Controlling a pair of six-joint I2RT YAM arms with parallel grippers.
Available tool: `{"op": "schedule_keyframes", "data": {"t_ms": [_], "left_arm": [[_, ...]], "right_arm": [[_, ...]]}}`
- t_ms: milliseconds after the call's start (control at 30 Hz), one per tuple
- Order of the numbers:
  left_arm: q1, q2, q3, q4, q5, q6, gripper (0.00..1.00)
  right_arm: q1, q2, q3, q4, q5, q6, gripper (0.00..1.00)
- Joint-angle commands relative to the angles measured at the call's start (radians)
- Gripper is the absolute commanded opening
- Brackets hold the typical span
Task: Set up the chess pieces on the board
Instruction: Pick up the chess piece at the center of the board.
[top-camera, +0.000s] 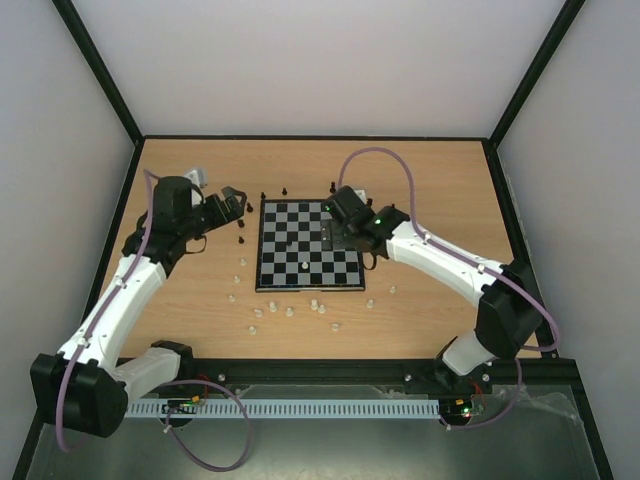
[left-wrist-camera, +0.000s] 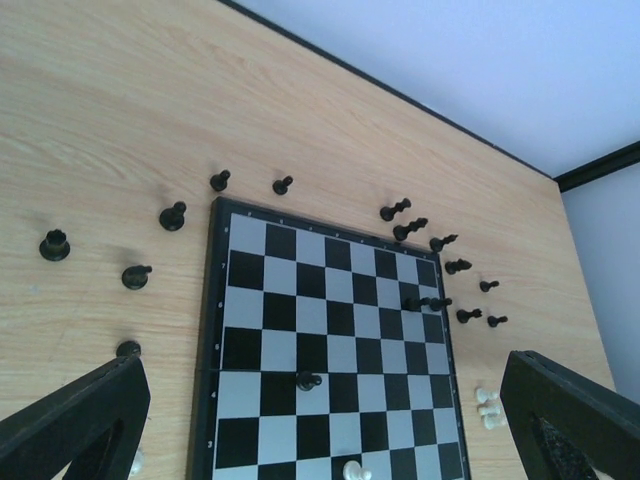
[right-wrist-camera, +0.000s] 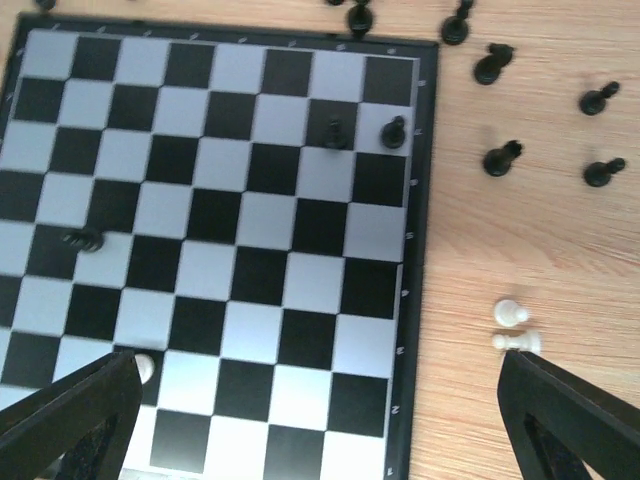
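From the top cam, the board (top-camera: 308, 245) sits mid-surface (top-camera: 430, 180) and it's mostly bare. The chess pieces (top-camera: 290, 311) are scattered round it, cream ones off the near edge and black ones along the far and left edges. The left claw (top-camera: 236, 204) hangs just off the board's far-left corner, and the right claw (top-camera: 337, 222) is over its right side. Left wrist cam: both fingers (left-wrist-camera: 75, 425) are splayed wide at the bottom corners with nothing between them, so it's released. One black piece is on the board below and two more are near its right edge. Right wrist cam: fingers (right-wrist-camera: 70, 410) are wide apart too, gripping nothing. Two black pieces stand near the board's right edge, another looks tipped over on the left, and two whites sit on the wood just beside the board.
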Motion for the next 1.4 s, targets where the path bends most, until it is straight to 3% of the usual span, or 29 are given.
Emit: {"op": "schedule_keyframes", "data": {"t_ms": [0,67,167,367,467,800,1367], "left_arm": [[-0.007,-0.016,0.035,0.002,-0.038,0.012,1.0],[-0.007,0.001,0.034,-0.022,-0.083,0.011,1.0],[-0.007,0.015,0.009,-0.027,-0.126,0.001,0.99],[-0.007,0.014,-0.06,0.015,-0.097,0.014,1.0],[-0.007,0.006,-0.079,0.031,-0.074,0.022,0.99],[-0.013,-0.04,-0.117,0.08,0.025,0.028,0.99],[-0.019,-0.013,-0.155,0.121,0.022,0.021,1.0]], "right_arm": [[-0.087,-0.017,-0.044,-0.025,-0.007,0.052,0.99],[-0.118,-0.026,-0.094,0.03,-0.059,0.039,0.99],[-0.144,-0.037,-0.157,0.084,-0.018,0.035,0.97],[-0.245,0.04,-0.169,0.116,-0.032,0.019,0.66],[-0.283,0.092,-0.151,0.122,-0.053,0.011,0.56],[-0.296,0.262,-0.045,0.09,-0.106,-0.021,0.38],[-0.295,0.251,-0.091,0.064,-0.027,-0.027,0.41]]}}
